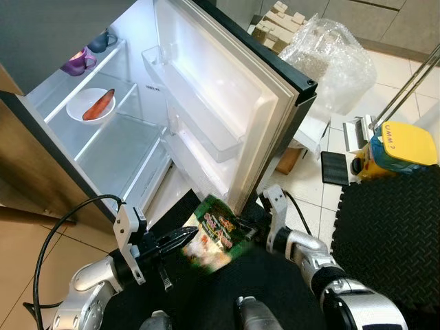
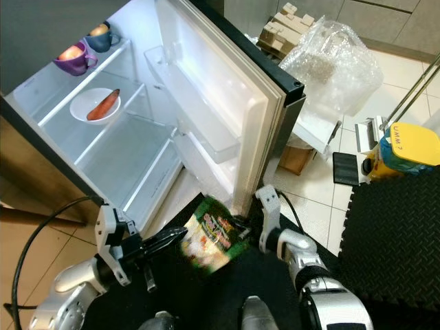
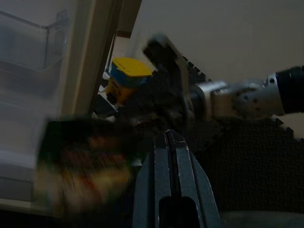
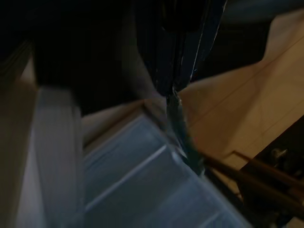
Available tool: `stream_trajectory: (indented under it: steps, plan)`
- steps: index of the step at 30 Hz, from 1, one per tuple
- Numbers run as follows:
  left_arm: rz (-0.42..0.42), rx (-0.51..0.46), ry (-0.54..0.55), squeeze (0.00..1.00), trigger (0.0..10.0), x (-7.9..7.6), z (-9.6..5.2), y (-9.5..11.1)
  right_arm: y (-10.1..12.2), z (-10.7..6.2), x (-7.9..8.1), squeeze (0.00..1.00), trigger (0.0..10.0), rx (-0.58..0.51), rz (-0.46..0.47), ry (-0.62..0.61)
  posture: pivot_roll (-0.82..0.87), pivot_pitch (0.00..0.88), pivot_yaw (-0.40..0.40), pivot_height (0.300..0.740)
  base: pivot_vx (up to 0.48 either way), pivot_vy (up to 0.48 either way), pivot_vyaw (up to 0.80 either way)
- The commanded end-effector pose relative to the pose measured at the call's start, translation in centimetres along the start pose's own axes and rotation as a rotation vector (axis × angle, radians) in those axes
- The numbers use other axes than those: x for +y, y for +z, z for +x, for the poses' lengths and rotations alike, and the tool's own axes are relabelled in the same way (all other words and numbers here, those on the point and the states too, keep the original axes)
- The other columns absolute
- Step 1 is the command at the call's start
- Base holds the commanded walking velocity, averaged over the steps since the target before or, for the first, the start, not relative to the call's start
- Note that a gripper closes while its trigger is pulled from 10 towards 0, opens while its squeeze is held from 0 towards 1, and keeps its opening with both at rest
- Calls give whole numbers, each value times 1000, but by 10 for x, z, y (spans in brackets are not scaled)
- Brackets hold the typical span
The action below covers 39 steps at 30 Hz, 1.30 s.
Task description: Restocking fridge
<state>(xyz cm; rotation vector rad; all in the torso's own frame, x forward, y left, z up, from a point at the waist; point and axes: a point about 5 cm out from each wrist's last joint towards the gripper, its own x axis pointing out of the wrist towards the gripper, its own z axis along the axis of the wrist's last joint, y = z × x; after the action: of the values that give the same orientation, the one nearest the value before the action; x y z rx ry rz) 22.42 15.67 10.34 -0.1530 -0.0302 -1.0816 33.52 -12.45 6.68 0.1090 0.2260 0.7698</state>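
The right hand (image 1: 242, 230) is pinching the packet (image 1: 214, 234) at its right edge, fingers closed on it. The left hand (image 1: 184, 238), fingers together and holding nothing, is close to the packet's left side. The fridge shelves (image 1: 117, 148) are lying toward the upper left.

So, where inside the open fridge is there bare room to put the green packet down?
The glass shelf below the plate with the carrot is bare, and so are both door bins. The top shelf is crowded at its far end by two mugs. The right claw holds the green packet just in front of the door's lower edge.
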Motion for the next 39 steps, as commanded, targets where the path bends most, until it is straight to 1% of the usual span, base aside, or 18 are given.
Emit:
stream_trajectory:
  steps: [1, 2, 3, 9, 11, 14, 16, 18, 19, 20, 21, 24, 25, 26, 29, 36, 37, 39]
  plan:
    - [14, 38, -6, 0, 10000, -3, -4, -2, 17, 4, -4, 0, 10000, -95, -40, -65, -160, 238, -30, 740, 0, 0, 0]
    - [14, 38, -6, 0, 10000, -3, -4, -2, 17, 4, -4, 0, 10000, -95, -40, -65, -160, 238, -30, 740, 0, 0, 0]
    - [17, 41, -3, 0, 10000, -3, -5, -2, 34, 6, -13, 0, 10000, -138, -119, -213, -156, 237, -33, 740, 0, 0, 0]
    - [19, 40, 1, 0, 10000, -3, -5, -2, 44, 4, -24, 0, 10000, -151, -157, -345, -147, 236, -40, 740, 0, 0, 0]
    - [22, 42, 6, 0, 10000, -4, -6, -1, 50, -8, -42, 0, 10000, -125, -201, -524, -140, 237, -41, 740, 0, 0, 0]
    - [22, 43, 8, 0, 10000, -4, -6, -1, 52, -13, -48, 0, 10000, -112, -216, -582, -140, 237, -41, 740, 0, 0, 0]
    - [23, 49, 10, 0, 10000, -4, -7, -2, 53, -29, -65, 0, 10000, -83, -235, -730, -140, 236, -37, 740, 0, 0, 0]
    - [23, 49, 10, 0, 10000, -4, -7, -2, 53, -29, -65, 0, 10000, -83, -235, -730, -140, 236, -37, 740, 0, 0, 0]
    - [23, 52, 9, 0, 10000, -4, -7, -3, 53, -39, -73, 0, 10000, -60, -266, -812, -139, 237, -35, 740, 0, 0, 0]
    - [24, 58, 8, 0, 10000, -4, -7, -4, 51, -62, -89, 0, 10000, -19, -313, -952, -140, 239, -31, 740, 0, 0, 0]
    - [24, 58, 8, 0, 10000, -4, -7, -4, 51, -62, -89, 0, 10000, -19, -313, -952, -140, 239, -31, 740, 0, 0, 0]
    - [27, 64, 9, 0, 10000, -3, -6, -5, 46, -93, -105, 0, 10000, 37, -369, -1092, -141, 239, -30, 740, 0, 0, 0]
    - [27, 64, 9, 0, 10000, -3, -6, -5, 46, -93, -105, 0, 10000, 37, -369, -1092, -141, 239, -30, 740, 0, 0, 0]
    - [27, 67, 7, 0, 10000, -3, -6, -5, 35, -107, -110, 0, 10000, 72, -335, -1096, -143, 242, -28, 740, 0, 0, 0]
    - [26, 70, 4, 0, 10000, -4, -5, -6, 21, -111, -107, 0, 10000, 92, -269, -1017, -147, 244, -25, 740, 0, 0, 0]
    - [27, 76, 8, 0, 10000, -4, 0, -10, -21, -108, -87, 0, 10000, 160, -211, -878, -150, 243, -16, 740, 0, 0, 0]
    - [44, 115, 58, 0, 10000, 1, 2, -16, -40, -107, -75, 0, 10000, 201, -203, -839, -149, 239, -9, 740, 0, 0, 0]
    - [54, 173, 130, 0, 10000, 7, 2, -25, -53, -108, -67, 0, 10000, 231, -202, -813, -149, 236, -5, 740, 0, 0, 0]
